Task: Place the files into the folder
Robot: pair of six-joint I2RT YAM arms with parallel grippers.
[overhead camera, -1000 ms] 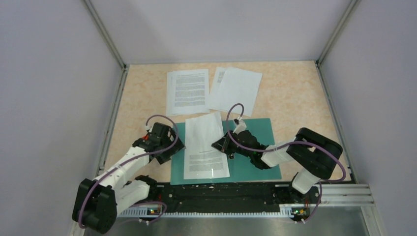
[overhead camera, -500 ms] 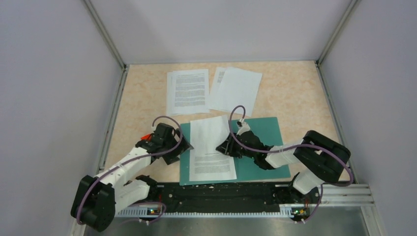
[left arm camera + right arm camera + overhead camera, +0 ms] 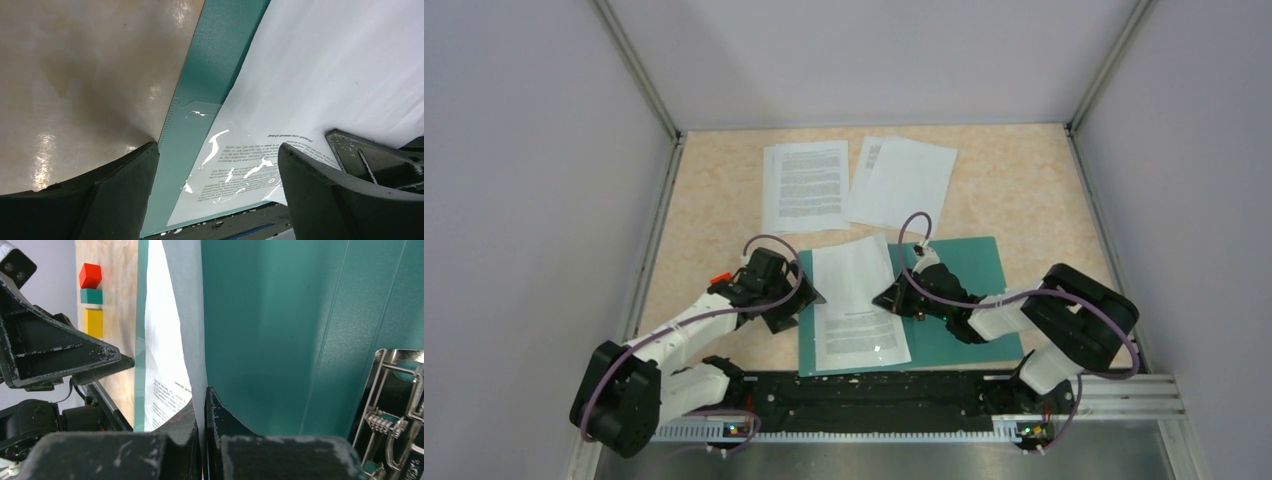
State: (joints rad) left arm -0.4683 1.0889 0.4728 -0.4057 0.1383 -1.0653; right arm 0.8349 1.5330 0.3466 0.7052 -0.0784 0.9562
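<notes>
Teal folder (image 3: pixel 964 270) bears a sheet (image 3: pixel 854 300) pinched by right pincer (image 3: pixel 202 400); left pincer (image 3: pixel 218 150) spread.

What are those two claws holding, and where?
The right gripper pinches the sheet by its right edge; the open left gripper holds nothing.

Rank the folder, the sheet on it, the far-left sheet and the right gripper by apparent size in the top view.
1. folder, largest, though partly covered.
2. sheet on it and far-left sheet: about alike; the nearer one looks slightly bigger, so I won't rank them.
3. right gripper, smallest.
</notes>
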